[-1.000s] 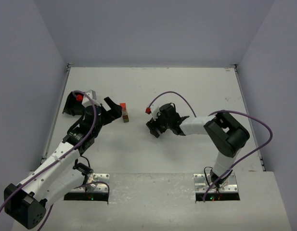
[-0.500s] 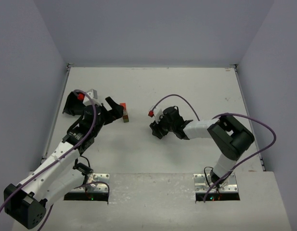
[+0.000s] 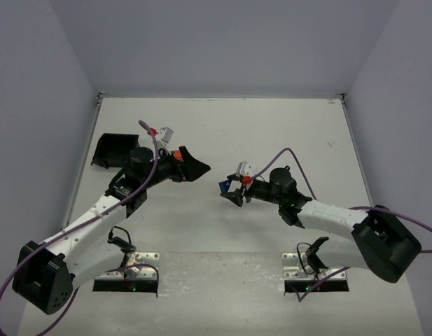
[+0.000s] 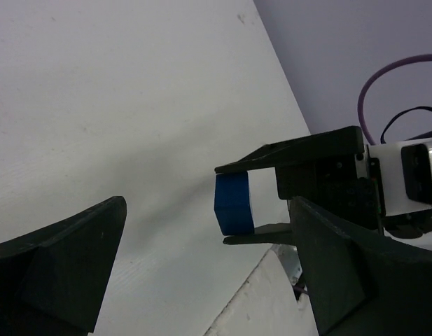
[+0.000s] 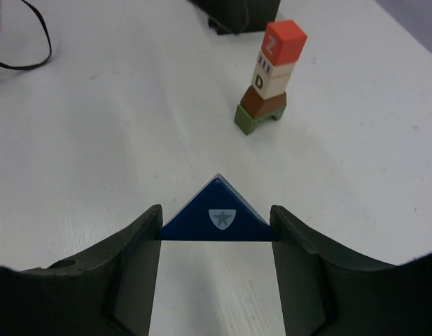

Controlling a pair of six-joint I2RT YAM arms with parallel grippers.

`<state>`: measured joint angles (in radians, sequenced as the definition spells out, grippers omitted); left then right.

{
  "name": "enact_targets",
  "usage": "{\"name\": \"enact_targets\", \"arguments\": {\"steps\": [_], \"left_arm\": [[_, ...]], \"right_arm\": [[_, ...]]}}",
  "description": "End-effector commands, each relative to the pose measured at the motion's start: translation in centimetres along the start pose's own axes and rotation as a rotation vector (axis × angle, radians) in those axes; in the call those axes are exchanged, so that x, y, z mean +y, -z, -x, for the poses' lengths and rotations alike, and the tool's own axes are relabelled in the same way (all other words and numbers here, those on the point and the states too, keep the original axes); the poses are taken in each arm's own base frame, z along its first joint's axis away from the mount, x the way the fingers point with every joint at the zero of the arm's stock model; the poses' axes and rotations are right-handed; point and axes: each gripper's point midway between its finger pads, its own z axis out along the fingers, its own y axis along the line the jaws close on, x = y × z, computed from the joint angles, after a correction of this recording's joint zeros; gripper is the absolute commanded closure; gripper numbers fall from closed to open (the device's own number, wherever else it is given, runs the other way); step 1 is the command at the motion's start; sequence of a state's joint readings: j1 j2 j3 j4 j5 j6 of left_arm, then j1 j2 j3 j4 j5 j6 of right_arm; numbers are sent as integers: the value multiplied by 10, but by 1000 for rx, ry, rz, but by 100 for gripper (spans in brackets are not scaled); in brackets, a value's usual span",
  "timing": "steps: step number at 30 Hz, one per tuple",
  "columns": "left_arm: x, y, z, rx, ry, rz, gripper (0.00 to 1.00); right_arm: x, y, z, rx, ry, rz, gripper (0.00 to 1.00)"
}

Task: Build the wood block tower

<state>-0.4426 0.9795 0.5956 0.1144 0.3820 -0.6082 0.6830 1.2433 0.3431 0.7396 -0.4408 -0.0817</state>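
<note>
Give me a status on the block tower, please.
Right hand gripping blue wedge. Left hand open, empty, close by tower. Tower standing, red cube on top, wedge not on.

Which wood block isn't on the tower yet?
The blue triangular wooden wedge, held in the right gripper; the red cube, two tan cubes and olive-green base block are already stacked.

The blue wedge (image 5: 217, 222), with a pale star badge on its face, is pinched between the fingers of my right gripper (image 5: 216, 213), apex pointing away from me. Well beyond it the tower (image 5: 269, 77) stands upright: green oblong (image 5: 252, 120) at the base, two tan cubes (image 5: 270, 80), the lower lettered D, and a red cube (image 5: 283, 38) marked Z on top.
</note>
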Motion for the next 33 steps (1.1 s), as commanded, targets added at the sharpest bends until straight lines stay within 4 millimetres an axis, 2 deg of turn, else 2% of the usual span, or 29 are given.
{"name": "enact_targets", "arguments": {"steps": [1, 5, 10, 16, 23, 30, 33], "left_arm": [[-45, -1, -14, 81, -44, -254, 0], [-50, -9, -23, 109, -55, -277, 0], [-59, -16, -35, 165, -61, -316, 0], [-57, -25, -39, 181, -52, -292, 1], [-60, -28, -37, 185, -46, -301, 13], [-64, -30, -42, 204, -33, -322, 22], [-62, -32, -46, 218, -27, -318, 23]], "right_arm": [[5, 6, 44, -165, 123, 28, 75], [4, 11, 55, -202, 168, 15, 75], [-1, 8, 60, -203, 179, 5, 75], [3, 7, 67, -222, 190, 36, 74], [14, 7, 58, -197, 194, 101, 73], [10, 4, 59, -194, 203, 90, 72], [7, 3, 63, -203, 209, 73, 72]]}}
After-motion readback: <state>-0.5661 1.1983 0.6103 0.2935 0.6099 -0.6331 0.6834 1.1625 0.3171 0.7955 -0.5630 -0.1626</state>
